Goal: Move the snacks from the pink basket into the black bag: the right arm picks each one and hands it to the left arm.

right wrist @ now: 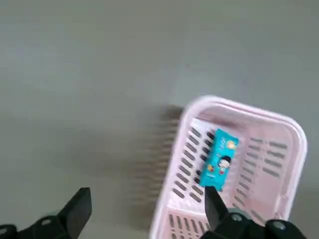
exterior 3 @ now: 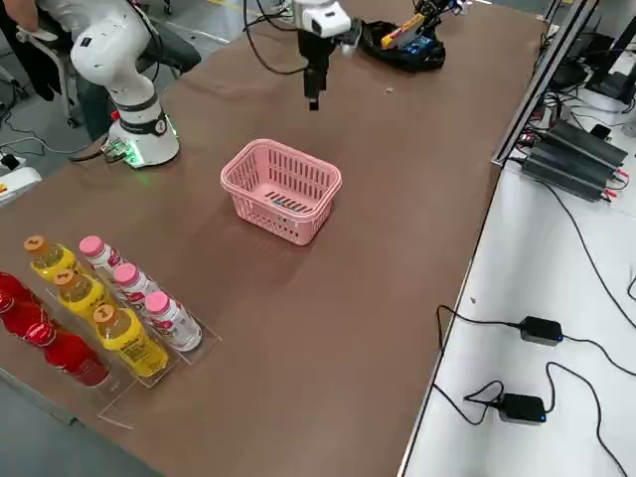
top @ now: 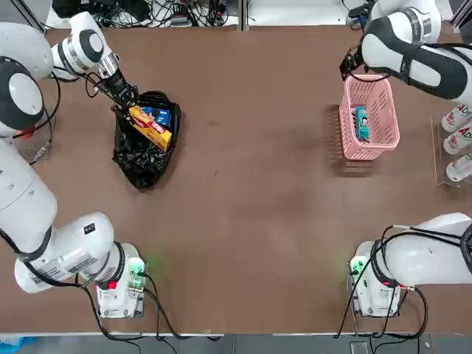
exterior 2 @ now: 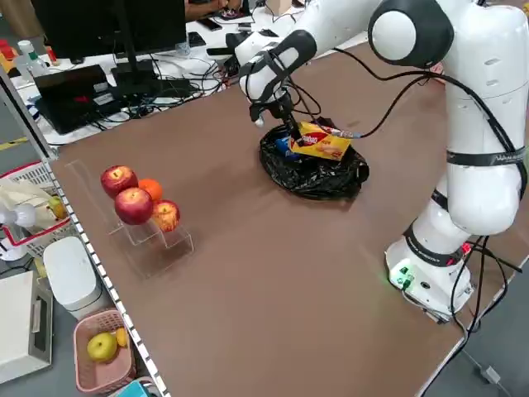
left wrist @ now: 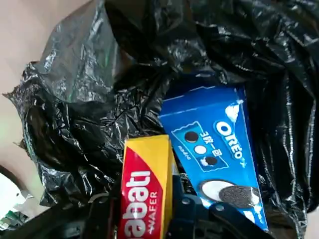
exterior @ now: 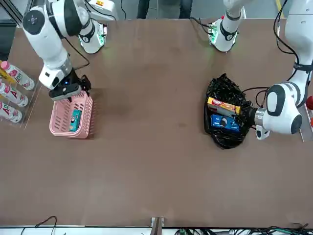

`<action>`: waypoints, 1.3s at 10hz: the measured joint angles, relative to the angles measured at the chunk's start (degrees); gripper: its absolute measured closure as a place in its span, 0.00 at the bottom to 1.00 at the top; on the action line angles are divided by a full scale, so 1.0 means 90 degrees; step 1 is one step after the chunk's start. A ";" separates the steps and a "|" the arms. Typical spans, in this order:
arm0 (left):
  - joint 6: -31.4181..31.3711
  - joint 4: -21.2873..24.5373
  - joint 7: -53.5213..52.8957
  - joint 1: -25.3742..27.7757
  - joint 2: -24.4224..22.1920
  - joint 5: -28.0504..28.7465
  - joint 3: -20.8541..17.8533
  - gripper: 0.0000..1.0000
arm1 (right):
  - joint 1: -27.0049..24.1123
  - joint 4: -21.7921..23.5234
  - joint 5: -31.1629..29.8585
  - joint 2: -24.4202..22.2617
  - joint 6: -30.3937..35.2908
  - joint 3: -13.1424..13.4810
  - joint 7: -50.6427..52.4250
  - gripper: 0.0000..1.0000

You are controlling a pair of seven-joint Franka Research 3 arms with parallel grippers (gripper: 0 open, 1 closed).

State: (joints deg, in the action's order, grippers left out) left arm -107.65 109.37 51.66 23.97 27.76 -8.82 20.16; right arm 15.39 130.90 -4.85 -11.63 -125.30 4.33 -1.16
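My left gripper (top: pixel 123 103) hangs over the open black bag (top: pixel 142 164), opening around one end of the yellow snack with red marks (top: pixel 151 127), which slants across the bag's mouth. The left wrist view shows that yellow snack (left wrist: pixel 144 191) between the fingers, and the blue snack (left wrist: pixel 214 144) lying inside the bag beneath it. At the far right stands the pink basket (top: pixel 347 134) with the slim teal snack (top: pixel 362 123) on its floor. My right gripper (right wrist: pixel 144 214) is open above the basket's far left corner, holding nothing.
White bottles (top: pixel 457 140) lie in a clear rack at the table's right edge, beside the basket. Apples and an orange (exterior 2: pixel 136 203) sit on a clear rack at the left edge. Cables run along the far edge.
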 joint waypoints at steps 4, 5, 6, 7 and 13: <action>0.0025 -0.0149 -0.0016 0.0017 -0.0108 0.0000 0.0002 0.46 | -0.1125 0.0996 0.0000 0.0006 -0.1066 0.0013 0.0744 0.00; 0.0158 -0.0243 -0.0047 0.0023 -0.0199 0.0000 0.0004 0.32 | -0.1217 0.1054 0.0000 0.0003 -0.1108 0.0007 0.0753 0.00; 0.0458 -0.0442 -0.0124 0.0039 -0.0274 0.0000 0.0007 0.27 | -0.1330 0.1082 0.0000 0.0006 -0.1128 0.0007 0.0753 0.00; 0.0832 -0.0709 -0.0229 0.0045 -0.0331 0.0000 0.0014 0.25 | -0.1441 0.1142 0.0000 0.0020 -0.1249 0.0007 0.0753 0.00; 0.1466 -0.2665 -0.1515 0.0079 -0.0487 0.0049 0.0346 0.00 | -0.1545 0.1590 0.0015 0.0689 -0.2095 -0.0088 -0.0422 0.00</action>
State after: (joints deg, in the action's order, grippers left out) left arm -94.46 85.39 38.02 24.68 23.38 -8.39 23.27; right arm 1.49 145.21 -4.72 -5.43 -144.15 3.53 -4.96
